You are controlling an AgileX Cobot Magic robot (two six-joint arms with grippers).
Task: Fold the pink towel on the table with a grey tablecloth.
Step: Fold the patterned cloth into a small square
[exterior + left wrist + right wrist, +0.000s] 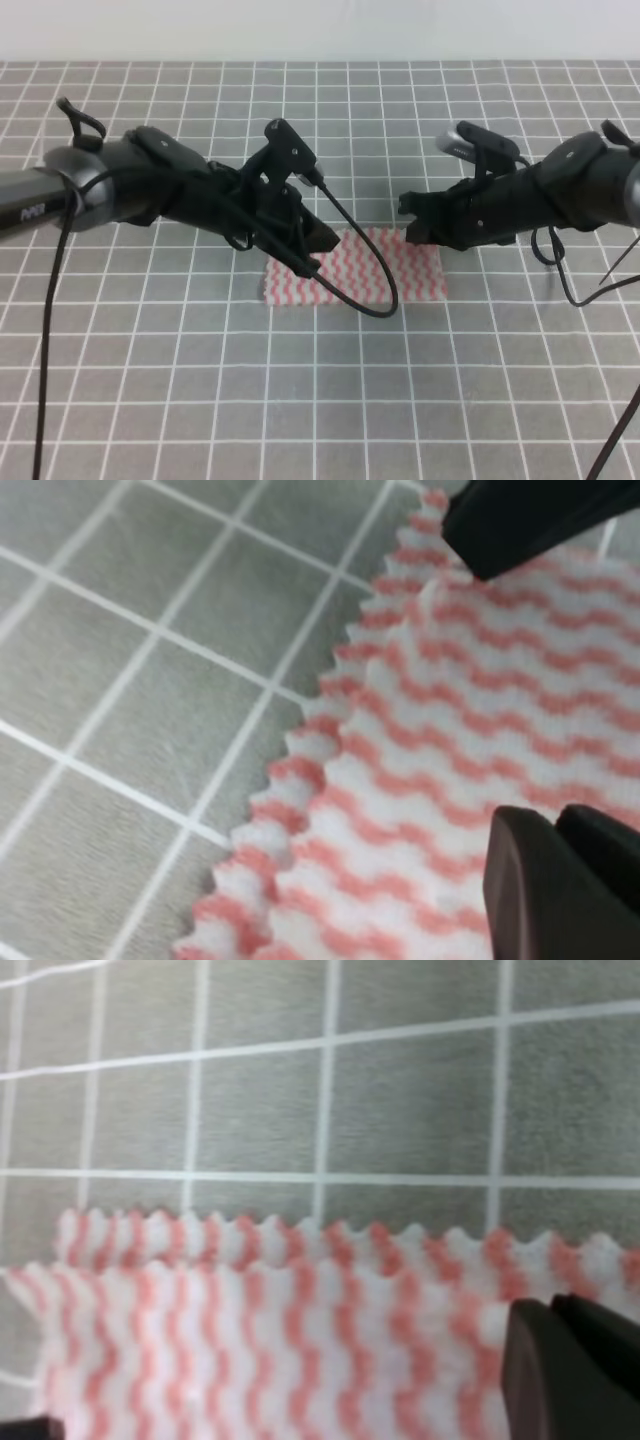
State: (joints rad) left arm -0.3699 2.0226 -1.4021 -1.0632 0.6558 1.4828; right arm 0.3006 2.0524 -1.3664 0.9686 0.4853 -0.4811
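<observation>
The pink towel (352, 268) lies flat mid-surface (320, 400) (long axis left-right). The left claw (318, 248) stands open over its left edge; the right claw (410, 222), open, over its far-right corner.

Light falls soft and even from above across the worktop (120, 400), bright without glare, and only faint, blurred shadows lie under the two dark arms in the high view, which is fairly sharp though a little grainy. Both wrist views are much softer: the towel (480, 730) and the white grid lines look smeared, and the black fingers (560, 880) at the frame edges are out of focus, near featureless. In the right wrist view the grid lines bow slightly toward the edges.
</observation>
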